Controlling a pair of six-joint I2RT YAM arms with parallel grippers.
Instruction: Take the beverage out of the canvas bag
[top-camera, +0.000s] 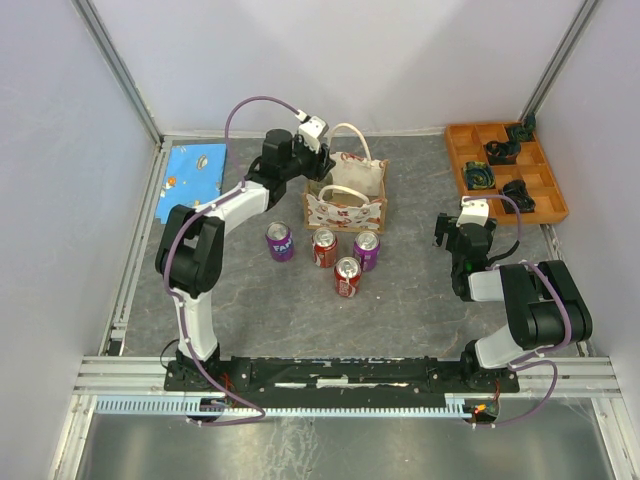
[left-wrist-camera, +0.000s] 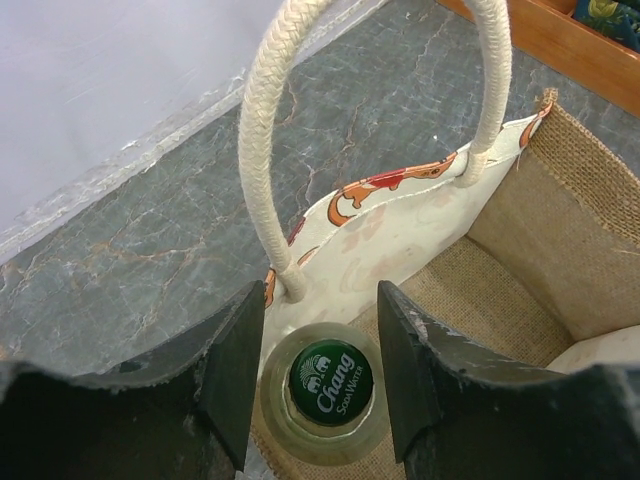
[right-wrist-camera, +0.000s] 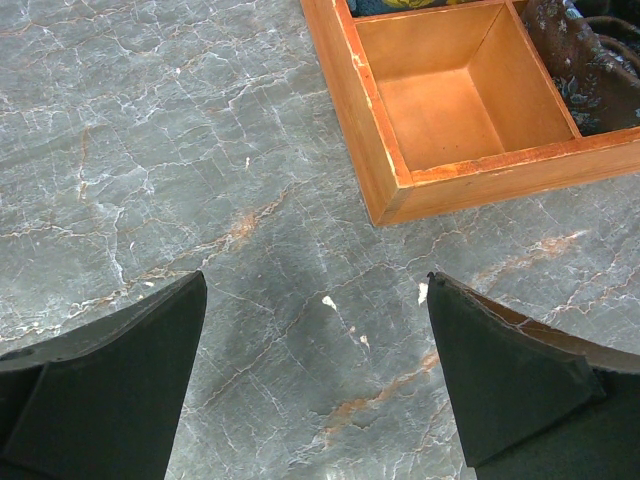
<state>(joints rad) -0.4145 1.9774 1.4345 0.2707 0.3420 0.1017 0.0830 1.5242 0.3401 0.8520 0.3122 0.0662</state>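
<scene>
Of the beverage (left-wrist-camera: 328, 385), only a green cap printed "Chang Soda Water" and pale glass shoulders are seen; the body is hidden inside the canvas bag (left-wrist-camera: 520, 250) and cut off by the lower edge of the left wrist view. From above, the bottle cannot be made out at all. It is stood in the bag's far-left corner, just below the foot of one cream rope handle (left-wrist-camera: 265, 150). The bag is tan burlap inside, with white sides patterned in red-orange, and two handles are counted. The left gripper (left-wrist-camera: 320, 300) is held over that corner, its jaws spread to either side of the bottle; whether they touch the glass cannot be told. Four cans are stood on the table (top-camera: 400, 300) just in front of the bag: two purple (top-camera: 280, 241) and two red (top-camera: 325, 247). The right gripper (right-wrist-camera: 315, 280) is parked wide apart, holding nothing, near the orange tray (right-wrist-camera: 350, 90), whose dark contents are hard to identify.
</scene>
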